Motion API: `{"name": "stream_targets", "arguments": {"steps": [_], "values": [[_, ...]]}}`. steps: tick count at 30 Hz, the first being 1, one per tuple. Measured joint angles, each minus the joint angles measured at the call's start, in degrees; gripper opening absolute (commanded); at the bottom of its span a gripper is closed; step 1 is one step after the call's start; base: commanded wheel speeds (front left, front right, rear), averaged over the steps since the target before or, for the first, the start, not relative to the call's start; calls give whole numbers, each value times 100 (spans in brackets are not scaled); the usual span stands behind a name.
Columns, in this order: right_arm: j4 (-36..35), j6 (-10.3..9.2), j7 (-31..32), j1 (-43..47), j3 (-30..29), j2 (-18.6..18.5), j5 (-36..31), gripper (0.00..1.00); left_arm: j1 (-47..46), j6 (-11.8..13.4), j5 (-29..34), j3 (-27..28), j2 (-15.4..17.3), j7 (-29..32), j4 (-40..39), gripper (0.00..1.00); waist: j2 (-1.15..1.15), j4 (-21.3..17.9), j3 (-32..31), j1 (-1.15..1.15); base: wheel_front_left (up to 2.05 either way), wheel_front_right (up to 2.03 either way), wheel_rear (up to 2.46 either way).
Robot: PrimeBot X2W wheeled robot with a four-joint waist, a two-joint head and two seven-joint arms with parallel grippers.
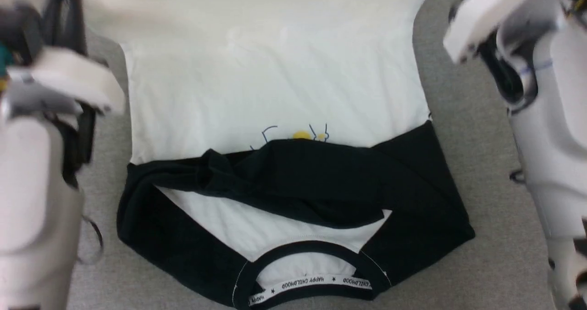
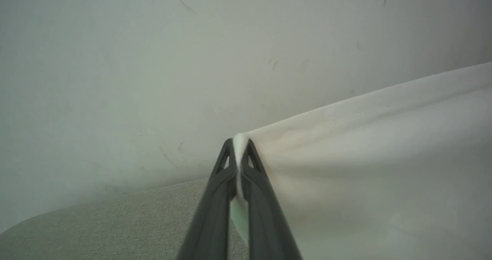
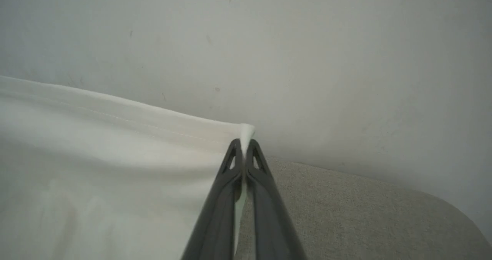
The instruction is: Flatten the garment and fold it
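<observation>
The garment (image 1: 275, 80) lies on the grey desk (image 1: 467, 117) in the middle of the head view, neck end at the bottom of the frame. Its white body runs up to the top edge. The black sleeves (image 1: 321, 181) are folded inward across the lower middle, where they overlap and partly cover the yellow-and-blue print (image 1: 301, 135). The black neck trim (image 1: 312, 248) curves at bottom centre above a lettered white tape. The pale left arm (image 1: 41, 163) and right arm (image 1: 545, 131) flank the cloth at the frame's sides.

In the left wrist view, the left gripper (image 2: 239, 142) has its jaws closed on a corner of the white hem (image 2: 365, 98), which stretches away to the right. In the right wrist view, the right gripper (image 3: 245, 137) has its jaws pinched on the opposite hem corner, the cloth running left. Behind both stands a pale scuffed wall (image 2: 153, 60).
</observation>
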Motion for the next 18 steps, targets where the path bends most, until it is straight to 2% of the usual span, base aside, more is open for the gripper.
{"name": "stream_targets", "arguments": {"steps": [8,18], "values": [[-1574,0,255,1864,-108,-453,214,0,1885,290,-185,-38,-158,65,-1147,0,0,45,-800,-1,0,0,0],[-3314,0,1098,4196,-739,-394,8,0,3661,520,-508,-81,-438,-151,-1905,0,0,173,-1428,-1,0,0,0]]}}
